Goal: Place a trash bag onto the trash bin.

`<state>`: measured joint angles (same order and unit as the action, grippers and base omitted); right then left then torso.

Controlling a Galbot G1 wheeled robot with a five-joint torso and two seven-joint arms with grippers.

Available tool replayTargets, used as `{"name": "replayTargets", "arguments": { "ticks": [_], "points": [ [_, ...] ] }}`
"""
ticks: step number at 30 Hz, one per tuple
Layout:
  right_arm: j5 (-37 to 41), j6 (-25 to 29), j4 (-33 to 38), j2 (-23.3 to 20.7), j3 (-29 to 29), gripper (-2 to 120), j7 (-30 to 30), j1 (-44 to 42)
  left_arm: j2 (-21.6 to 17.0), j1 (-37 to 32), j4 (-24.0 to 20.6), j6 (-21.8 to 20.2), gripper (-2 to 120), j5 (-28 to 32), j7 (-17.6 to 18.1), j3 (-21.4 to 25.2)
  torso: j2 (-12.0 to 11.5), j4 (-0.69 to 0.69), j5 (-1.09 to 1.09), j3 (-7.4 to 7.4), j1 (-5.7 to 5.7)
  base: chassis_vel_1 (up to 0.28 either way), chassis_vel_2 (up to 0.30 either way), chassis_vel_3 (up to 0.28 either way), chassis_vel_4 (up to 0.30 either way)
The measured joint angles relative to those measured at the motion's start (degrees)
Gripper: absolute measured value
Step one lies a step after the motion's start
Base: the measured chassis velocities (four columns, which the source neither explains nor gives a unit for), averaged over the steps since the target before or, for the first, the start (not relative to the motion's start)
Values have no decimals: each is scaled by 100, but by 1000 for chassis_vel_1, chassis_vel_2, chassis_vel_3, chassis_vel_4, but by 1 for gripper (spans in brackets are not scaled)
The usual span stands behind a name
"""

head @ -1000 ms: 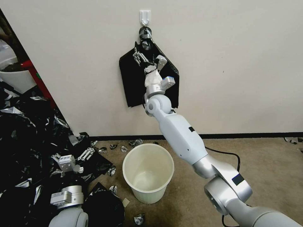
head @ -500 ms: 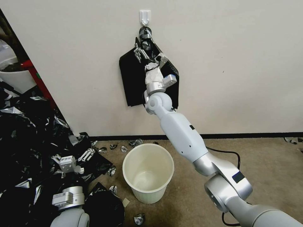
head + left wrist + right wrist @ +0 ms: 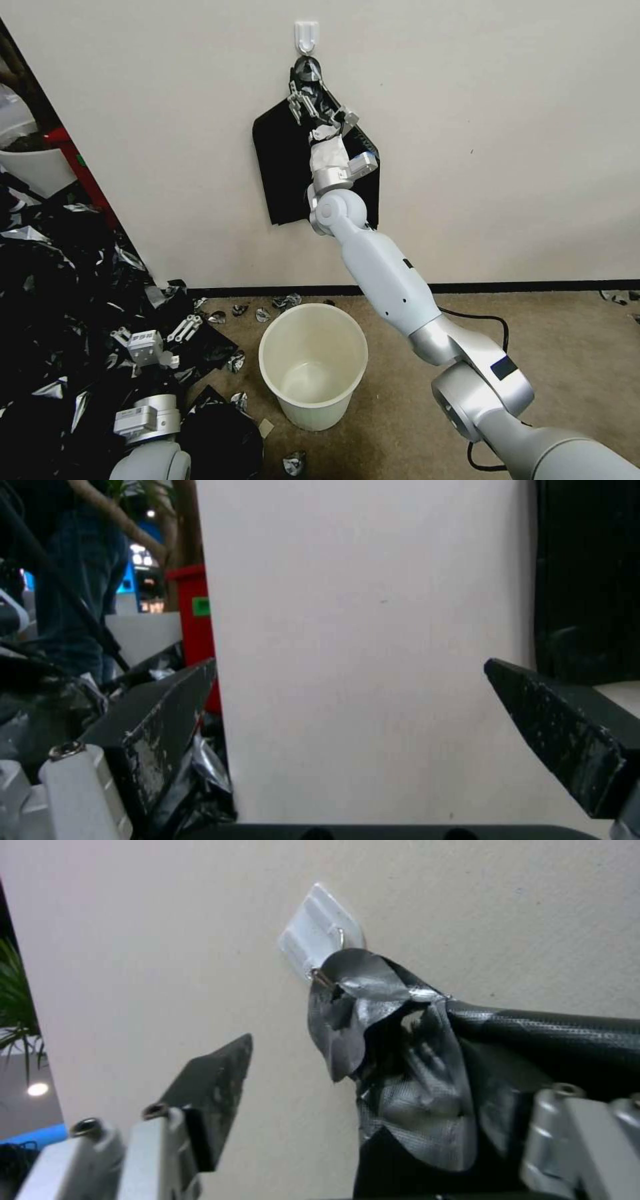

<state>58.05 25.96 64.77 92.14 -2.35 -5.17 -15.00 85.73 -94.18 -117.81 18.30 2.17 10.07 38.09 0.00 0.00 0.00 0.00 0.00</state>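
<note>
The trash bin (image 3: 313, 364) is seen in the head view standing upright and open-mouthed on the carpet floor (image 3: 567, 360), just in front of the wall (image 3: 500, 133), with nothing over its rim. A single trash bag cannot be told apart in any view; what hangs above the bin is a flat black bundle of bags (image 3: 280, 170), bound at its top with grey tape (image 3: 307, 70) and hung from a white hook (image 3: 307, 35) on the wall. The right claw (image 3: 319, 112) is raised against the upper part of that bundle, its fingers spread apart and nothing pinched between them. In the right wrist view the crumpled tape (image 3: 373, 1005) and hook (image 3: 320, 942) are seen close up, with one dark finger (image 3: 213, 1090) set off beside the bundle against bare wall, detail the head view leaves too small to read. The left claw (image 3: 170, 330) is held low at the left over a heap of black plastic scraps (image 3: 60, 300), well apart from the bin. In the left wrist view its two dark pads (image 3: 167, 715) are seen wide apart with only the wall (image 3: 367, 655) between them, and a red stand (image 3: 193, 625) is seen past the wall's edge.
</note>
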Motion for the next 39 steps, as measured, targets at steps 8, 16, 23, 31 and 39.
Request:
{"name": "replayTargets", "arguments": {
  "ticks": [8,16,23,31,39],
  "points": [
    [-19,16,-60,0,35,43,-95,4,27,6,49,0,100,-76,60,-56,0,0,0,0,0,0,0,0,0],
    [-15,37,-63,-1,74,17,-310,-24,36,9,66,0,100,-108,95,-67,0,0,0,0,0,0,0,0,0],
    [140,56,34,-2,65,0,-738,-91,39,-4,85,0,100,-126,149,-66,0,0,0,0,0,0,0,0,0],
    [180,128,490,-1,40,0,-1477,-579,18,-17,113,8,100,-128,212,-16,0,0,0,0,0,0,0,0,0],
    [24,133,1172,-118,-78,0,-2455,-1751,-23,3,159,19,100,-115,238,9,0,1,0,-1,0,0,0,0,0]
  ]
}}
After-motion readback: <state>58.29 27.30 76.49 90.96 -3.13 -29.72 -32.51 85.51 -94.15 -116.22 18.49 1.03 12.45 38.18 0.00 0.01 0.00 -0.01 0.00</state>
